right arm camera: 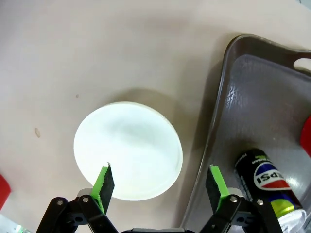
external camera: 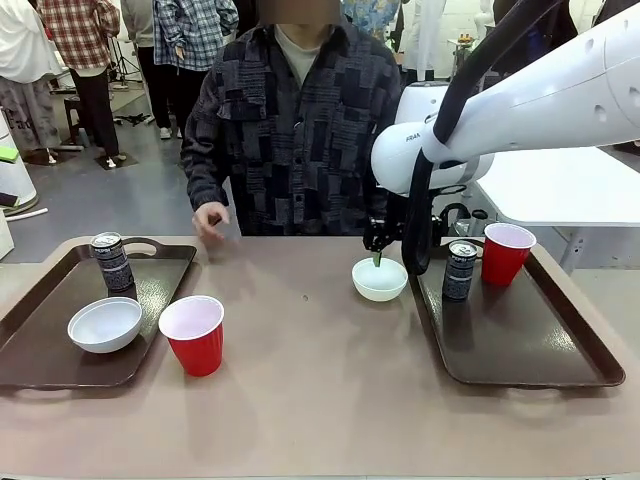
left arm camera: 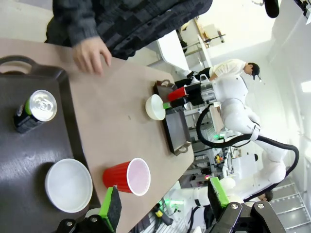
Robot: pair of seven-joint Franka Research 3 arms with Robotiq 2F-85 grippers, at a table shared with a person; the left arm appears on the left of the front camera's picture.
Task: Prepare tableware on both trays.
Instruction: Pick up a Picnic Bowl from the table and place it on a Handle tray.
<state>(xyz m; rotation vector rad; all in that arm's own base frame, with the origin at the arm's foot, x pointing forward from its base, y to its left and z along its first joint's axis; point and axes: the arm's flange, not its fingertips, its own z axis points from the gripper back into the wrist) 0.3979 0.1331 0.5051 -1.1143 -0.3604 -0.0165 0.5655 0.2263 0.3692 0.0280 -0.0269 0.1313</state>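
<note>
Nearest me, one red cup (external camera: 192,335) stands on the bare surface just right of the left tray (external camera: 40,375), so I judge that side unfinished. My left claw (left arm camera: 163,188) hangs high off to the left, fingers apart, holding nothing.

Farther on, the white bowl (right arm camera: 127,148) sits on the surface just beside the right tray (right arm camera: 216,126). My right claw (right arm camera: 160,171) is spread wide over it, one finger above the bowl's inside, the other toward the tray rim, near the can (right arm camera: 265,178).

My worry is that, descending like this, the outer finger strikes the rim or nudges the can. The bowl's smooth wall could also slip or tip in the pinch.

At the far edge, left of centre, is the person's hand (external camera: 210,220), well clear.
</note>
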